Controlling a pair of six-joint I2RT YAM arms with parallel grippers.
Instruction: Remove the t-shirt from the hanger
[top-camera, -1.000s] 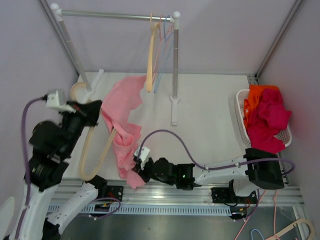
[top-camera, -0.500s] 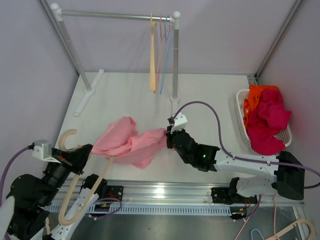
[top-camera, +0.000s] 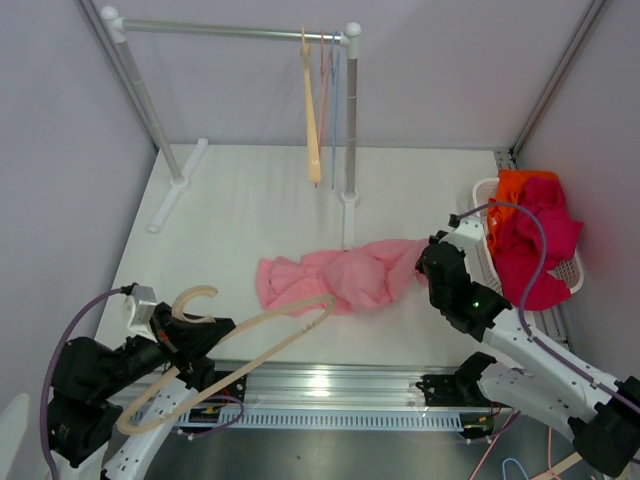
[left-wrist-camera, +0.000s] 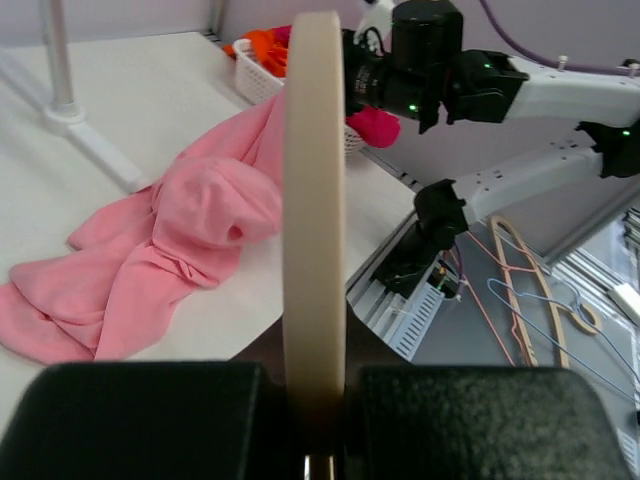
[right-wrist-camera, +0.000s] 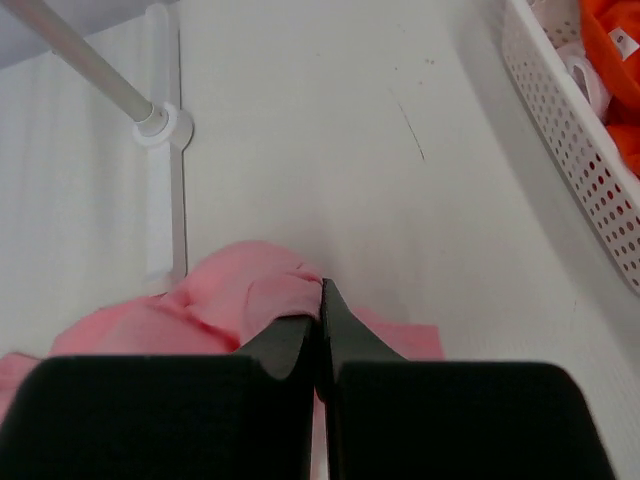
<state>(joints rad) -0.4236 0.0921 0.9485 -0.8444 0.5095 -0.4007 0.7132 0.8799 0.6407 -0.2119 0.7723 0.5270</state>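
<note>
The pink t-shirt (top-camera: 340, 280) lies stretched across the table's middle, free of the hanger; it also shows in the left wrist view (left-wrist-camera: 170, 240) and the right wrist view (right-wrist-camera: 240, 300). My right gripper (top-camera: 428, 262) is shut on the shirt's right end, with a fold of cloth pinched between the fingertips (right-wrist-camera: 322, 300). My left gripper (top-camera: 185, 340) is shut on the cream wooden hanger (top-camera: 255, 340), held high above the near left edge. In the left wrist view the hanger (left-wrist-camera: 314, 200) runs straight up between the jaws.
A clothes rail (top-camera: 230, 32) stands at the back with a cream hanger (top-camera: 312, 100) and thin wire hangers on it. Its right post (top-camera: 350, 120) stands just behind the shirt. A white basket (top-camera: 485, 250) of red and orange clothes is at the right.
My right gripper pulled the shirt to the right, off the hanger, toward the basket. My left gripper drew the bare hanger down and toward the near edge.
</note>
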